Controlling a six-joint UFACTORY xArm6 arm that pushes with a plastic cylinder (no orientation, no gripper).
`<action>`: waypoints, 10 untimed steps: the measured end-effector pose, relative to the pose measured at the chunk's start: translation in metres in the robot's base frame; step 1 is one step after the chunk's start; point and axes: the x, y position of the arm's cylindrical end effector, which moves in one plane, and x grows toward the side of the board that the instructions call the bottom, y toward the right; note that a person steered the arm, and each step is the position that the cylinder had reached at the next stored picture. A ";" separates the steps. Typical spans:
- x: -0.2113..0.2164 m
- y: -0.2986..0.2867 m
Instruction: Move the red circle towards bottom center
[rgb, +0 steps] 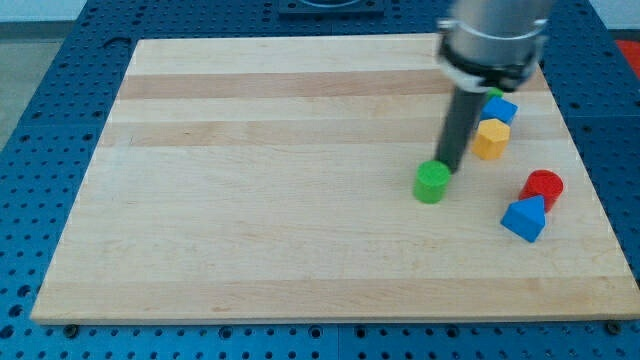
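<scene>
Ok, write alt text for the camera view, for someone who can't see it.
My tip rests beside the green circle at the view's right-centre of a wooden board, well short of the red circle. The red circle sits near the right edge, touching a blue triangle below it; a yellow block and a blue block lie above.

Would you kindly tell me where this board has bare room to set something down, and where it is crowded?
The whole of the view's left half of the board is bare, as is the bottom strip below the green circle. The right side is crowded: my tip touches the green circle's top-right, with the yellow block, blue block, red circle and blue triangle nearby.
</scene>
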 end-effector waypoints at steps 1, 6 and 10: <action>-0.002 -0.033; 0.004 0.178; 0.021 0.138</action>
